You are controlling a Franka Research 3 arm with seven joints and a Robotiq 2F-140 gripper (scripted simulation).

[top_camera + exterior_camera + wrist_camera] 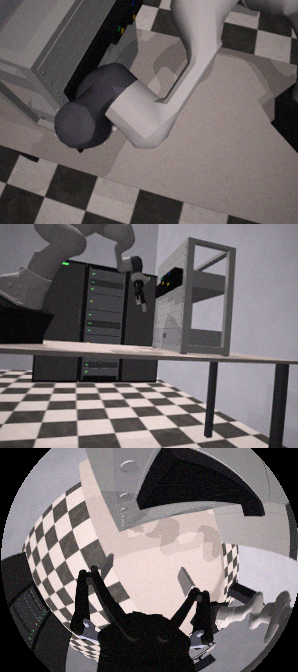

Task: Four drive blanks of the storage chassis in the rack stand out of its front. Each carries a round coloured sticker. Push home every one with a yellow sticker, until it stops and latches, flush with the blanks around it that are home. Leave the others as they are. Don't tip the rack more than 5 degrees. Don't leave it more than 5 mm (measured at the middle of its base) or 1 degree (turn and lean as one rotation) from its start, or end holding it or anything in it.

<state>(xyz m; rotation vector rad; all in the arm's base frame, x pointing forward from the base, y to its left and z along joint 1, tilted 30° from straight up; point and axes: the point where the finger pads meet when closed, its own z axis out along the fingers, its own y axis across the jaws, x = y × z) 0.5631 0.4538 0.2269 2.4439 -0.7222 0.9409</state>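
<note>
The grey open-frame rack (194,298) stands on the table, with the black storage chassis (169,279) in its upper front. In the top view the chassis front (124,19) shows small round stickers: a yellow one (133,16), a blue one (133,3), and a green one (119,28) next to a second yellow one (123,29). The blanks themselves are too small to tell apart. My gripper (142,303) hangs fingers-down in front of the rack, a little below chassis height and apart from it. In the wrist view the gripper (136,577) is open and empty. In the top view the wrist hides it.
The rack's lower front is a pale grey panel (168,321). Dark server cabinets (97,325) stand behind the table. The table's edge (155,354) runs just in front of the rack. My arm's forearm (163,89) reaches over the table beside the rack.
</note>
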